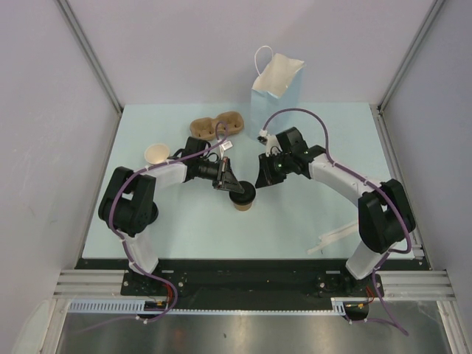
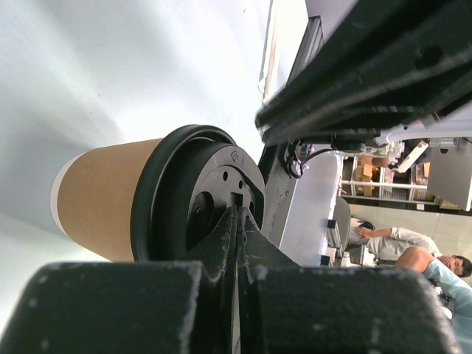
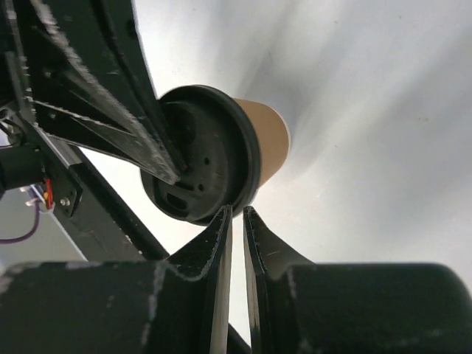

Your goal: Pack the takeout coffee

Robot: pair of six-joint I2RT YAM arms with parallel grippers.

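Black fingers of the left end effector are shut tight, with the tips touching the lid of the takeout coffee. The cup stands on the table between the arms. On the right end effector the fingers sit a thin gap apart at the lid's edge; I cannot tell if they pinch it. Behind, the blue bag waits. I think the packing is all still to do.

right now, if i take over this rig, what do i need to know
Left gripper: shut, tips resting on the black lid of the takeout coffee.
Right gripper: jaws a narrow gap apart at the lid's rim; cannot tell if it grips.
Coffee stands upright mid-table; the blue paper bag stands open at the far side.
Done: lid is on the cup.
Left: lift the coffee into the bag.
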